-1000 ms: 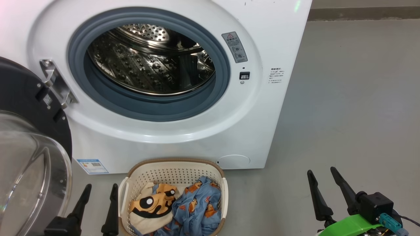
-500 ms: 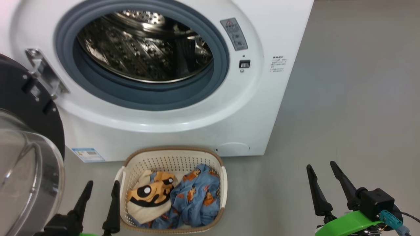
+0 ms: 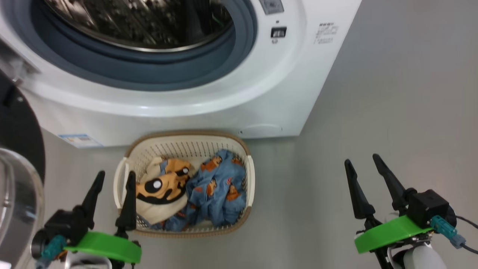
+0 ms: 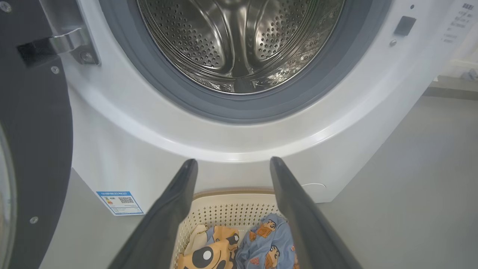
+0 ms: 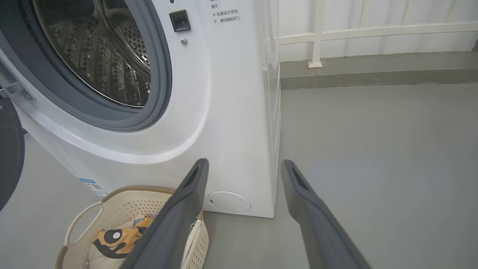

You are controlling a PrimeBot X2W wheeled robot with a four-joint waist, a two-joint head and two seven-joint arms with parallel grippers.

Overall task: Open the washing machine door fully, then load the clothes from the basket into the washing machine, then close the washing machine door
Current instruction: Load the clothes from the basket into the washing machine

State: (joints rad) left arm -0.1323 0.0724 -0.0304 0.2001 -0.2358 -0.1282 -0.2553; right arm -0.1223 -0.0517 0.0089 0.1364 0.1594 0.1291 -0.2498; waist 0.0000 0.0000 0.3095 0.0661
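Lower centre: one basket (image 3: pixel 179 147) holds two clothes (image 3: pixel 214 186), cream and blue. The left gripper (image 3: pixel 115 174) and right gripper (image 3: pixel 361 158) gape wide.

washing machine (image 3: pixel 209 112): big white front-loader at the far side; its round mouth stands open on a steel perforated drum (image 4: pixel 239 41) ringed by a grey-blue rubber seal (image 3: pixel 149 71); small blue label sticker (image 4: pixel 120 202) low on the front left.
washing machine door (image 3: pixel 18 138): round, glossy black, swung wide open to the left, with a clear bulging glass window (image 3: pixel 15 198).
basket (image 3: pixel 186 135): cream, perforated, brown rim, pale side handles (image 3: pixel 118 179); upright on the grey floor (image 3: pixel 373 112), just in front of the machine.
clothes: crumpled in the basket, touching; cream garment (image 3: pixel 160 194) with an orange-black cartoon face on the left, blue garment (image 3: pixel 216 190) with orange-brown figures on the right.
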